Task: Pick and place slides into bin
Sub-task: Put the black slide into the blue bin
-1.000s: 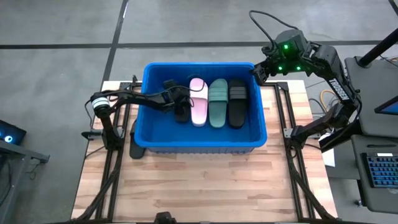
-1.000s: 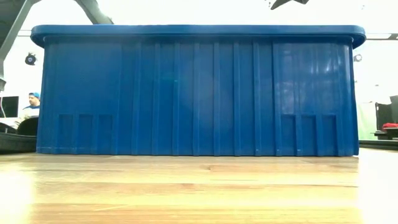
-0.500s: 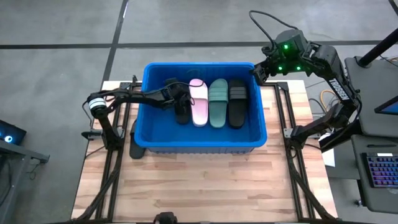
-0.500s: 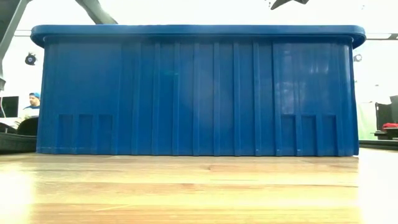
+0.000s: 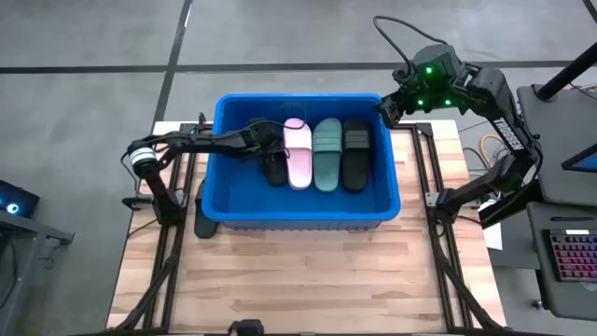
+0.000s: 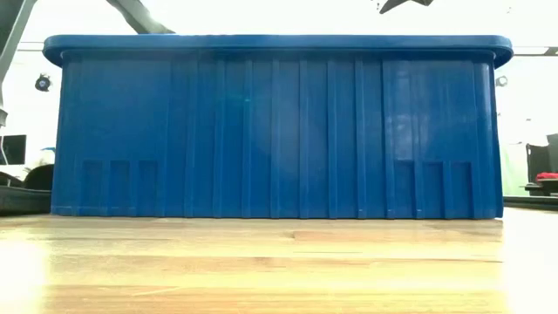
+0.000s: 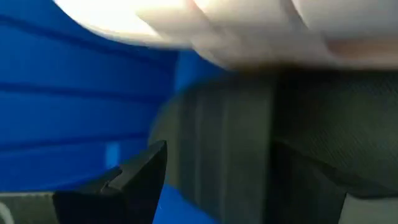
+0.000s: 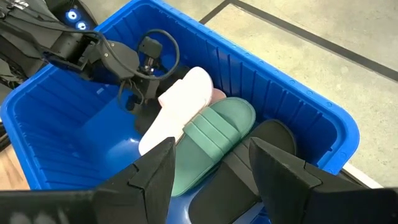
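The blue bin (image 5: 306, 217) sat at the table's twelve o'clock side. Inside lay four slides in a row: black (image 5: 274, 171), pink (image 5: 298, 155), green (image 5: 327, 153), black (image 5: 355, 155). The left gripper (image 5: 270, 147) hung over the nine o'clock black slide, jaws wide, holding nothing. The right gripper (image 5: 385, 111) waited at the bin's two o'clock corner, jaws apart.

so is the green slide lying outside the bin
No, the green slide lies inside the blue bin, between the pink slide and a black slide.
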You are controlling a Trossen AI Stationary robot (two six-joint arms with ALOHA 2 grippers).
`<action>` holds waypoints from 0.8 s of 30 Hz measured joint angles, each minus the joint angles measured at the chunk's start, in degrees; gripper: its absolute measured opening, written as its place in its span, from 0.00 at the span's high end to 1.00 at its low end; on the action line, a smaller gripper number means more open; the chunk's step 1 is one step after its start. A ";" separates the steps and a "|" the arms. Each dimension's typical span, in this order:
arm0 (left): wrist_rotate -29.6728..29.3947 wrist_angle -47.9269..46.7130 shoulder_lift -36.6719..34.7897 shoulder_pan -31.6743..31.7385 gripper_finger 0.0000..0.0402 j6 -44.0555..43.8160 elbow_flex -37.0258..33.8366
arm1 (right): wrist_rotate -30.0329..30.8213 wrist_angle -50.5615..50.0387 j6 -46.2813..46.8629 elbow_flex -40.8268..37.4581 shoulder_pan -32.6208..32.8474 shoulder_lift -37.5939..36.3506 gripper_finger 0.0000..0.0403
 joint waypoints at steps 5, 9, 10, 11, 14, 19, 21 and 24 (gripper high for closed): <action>0.65 -7.76 -1.90 -0.43 0.33 -0.35 0.85 | 0.00 0.00 -0.08 0.00 0.00 -0.01 0.52; 2.90 -7.98 -5.34 -1.57 0.33 -0.44 1.03 | 0.00 0.02 -0.14 0.02 0.00 -0.02 0.52; 3.26 -8.01 -6.39 -1.92 0.33 -0.45 1.03 | 0.00 0.02 -0.14 0.00 0.00 -0.01 0.52; 3.39 -8.13 -7.67 -2.32 0.34 -0.46 1.03 | -0.02 0.02 -0.14 0.00 0.00 -0.01 0.52; 3.47 -8.07 -11.96 -4.17 0.34 -3.07 1.03 | 0.00 0.01 -0.14 0.00 0.00 0.00 0.52; 9.44 -8.00 -21.22 -8.63 0.34 -16.60 1.03 | -0.02 0.02 -0.61 0.00 0.00 0.00 0.52; 14.12 -7.78 -25.14 -10.44 0.34 -23.55 1.50 | -0.02 0.00 -1.04 0.00 0.00 0.00 0.52; 21.56 -7.38 -30.66 -12.30 0.34 -36.68 2.73 | -0.02 0.00 -2.16 0.00 0.00 0.00 0.52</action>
